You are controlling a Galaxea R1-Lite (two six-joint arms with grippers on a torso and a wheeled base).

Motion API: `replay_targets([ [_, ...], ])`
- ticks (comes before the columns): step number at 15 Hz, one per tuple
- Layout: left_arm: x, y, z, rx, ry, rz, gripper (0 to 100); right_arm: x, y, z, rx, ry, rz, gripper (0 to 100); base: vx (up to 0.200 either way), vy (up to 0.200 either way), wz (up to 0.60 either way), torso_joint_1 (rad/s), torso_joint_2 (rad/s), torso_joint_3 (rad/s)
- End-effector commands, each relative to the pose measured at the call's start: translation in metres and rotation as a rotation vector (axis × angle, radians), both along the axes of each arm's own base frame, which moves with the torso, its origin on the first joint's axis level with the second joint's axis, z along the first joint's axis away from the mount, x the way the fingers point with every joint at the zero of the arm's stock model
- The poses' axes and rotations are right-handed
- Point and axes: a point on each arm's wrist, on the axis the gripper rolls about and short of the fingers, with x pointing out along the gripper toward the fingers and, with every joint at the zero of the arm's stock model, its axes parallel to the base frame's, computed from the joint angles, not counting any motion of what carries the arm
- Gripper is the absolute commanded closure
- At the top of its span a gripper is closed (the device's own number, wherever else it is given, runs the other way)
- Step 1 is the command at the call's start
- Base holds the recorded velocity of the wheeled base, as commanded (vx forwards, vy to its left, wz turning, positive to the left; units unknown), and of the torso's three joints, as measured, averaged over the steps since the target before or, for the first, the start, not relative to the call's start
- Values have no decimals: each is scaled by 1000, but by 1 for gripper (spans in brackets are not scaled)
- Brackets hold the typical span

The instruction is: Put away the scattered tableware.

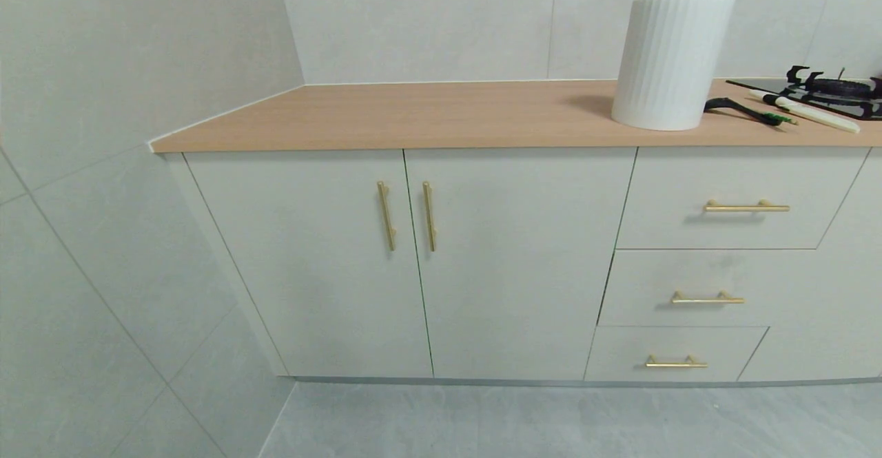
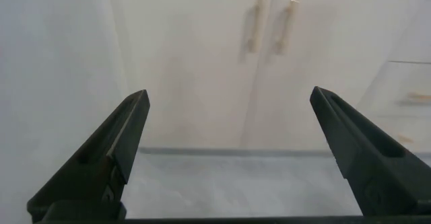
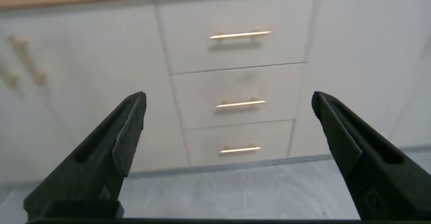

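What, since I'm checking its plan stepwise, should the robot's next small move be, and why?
Probably raise the right gripper toward the right end of the countertop: a black utensil and white utensil lie there beside the white container, while it and the left gripper hang open, empty, facing the cabinet.

Straight ahead of the left gripper (image 2: pixel 229 95) stand two pale cupboard doors (image 2: pixel 202 69), their upright brass handles (image 2: pixel 254 25) side by side at the seam. Ahead of the right gripper (image 3: pixel 227 97) is a stack of three drawers (image 3: pixel 236 83), each with a level brass bar. A light wooden countertop (image 1: pixel 413 113) runs above both. Pale grey tiled walls (image 1: pixel 138 65) meet in a corner beyond the left gripper's side. A grey tiled floor (image 1: pixel 551 423) lies below both grippers, with a thin metal strip (image 1: pixel 551 381) along the cabinet's foot. The light is soft and even.
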Motion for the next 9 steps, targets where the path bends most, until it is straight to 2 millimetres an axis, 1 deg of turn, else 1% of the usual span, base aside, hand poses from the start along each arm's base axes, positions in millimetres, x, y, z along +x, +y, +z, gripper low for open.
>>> replay_targets([
  [1, -12, -1, -8, -1, -68, 135, 0, -11, 6, -19, 8, -45, -61, 0, 0, 0, 0, 0, 0, 0],
  [2, -13, -1, -8, 2, -72, 145, 0, -12, 6, -21, 7, -49, -63, 0, 0, 0, 0, 0, 0, 0],
  [3, -22, -5, -17, 49, -117, 133, 0, -13, 8, -34, 8, -51, -76, 0, 0, 0, 0, 0, 0, 0],
  [4, -18, -6, -27, 120, -83, 117, 0, -6, 8, -43, 10, -21, -79, 0, 0, 0, 0, 0, 0, 0],
  [5, -15, -5, -32, 123, -69, 132, 0, -3, 8, -48, 14, -10, -77, 0, 0, 0, 0, 0, 0, 0],
  [7, -4, -6, -51, 155, -23, 119, 0, 16, 8, -78, 12, 50, -76, 0, 0, 0, 0, 0, 0, 0],
  [9, 7, -6, -70, 160, -26, 106, 0, 29, 9, -96, 2, -25, -38, 0, 0, 0, 0, 0, 0, 0],
])
